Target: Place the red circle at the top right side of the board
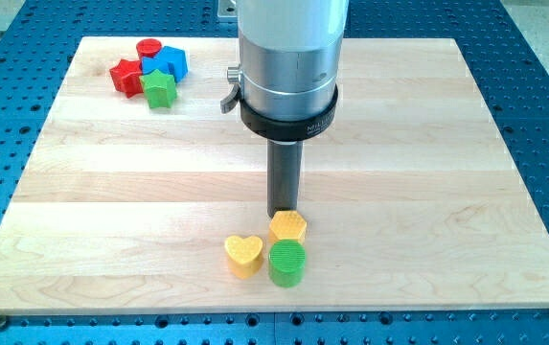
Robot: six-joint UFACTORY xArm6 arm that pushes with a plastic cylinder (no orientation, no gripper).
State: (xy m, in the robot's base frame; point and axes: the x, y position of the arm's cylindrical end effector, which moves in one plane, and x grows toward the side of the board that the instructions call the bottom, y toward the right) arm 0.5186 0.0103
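The red circle [148, 47] sits at the board's top left, in a cluster with a red star [125, 75], a blue block [166, 62] and a green star [159, 89]. My tip [283, 213] is far from it, low in the middle of the board, right behind a yellow hexagon [288, 226] and touching or nearly touching it. A yellow heart [243, 254] and a green cylinder [286, 263] lie just below the hexagon.
The wooden board [427, 144] lies on a blue perforated table [542, 77]. The arm's wide silver body [288, 57] hangs over the board's top middle and hides part of it.
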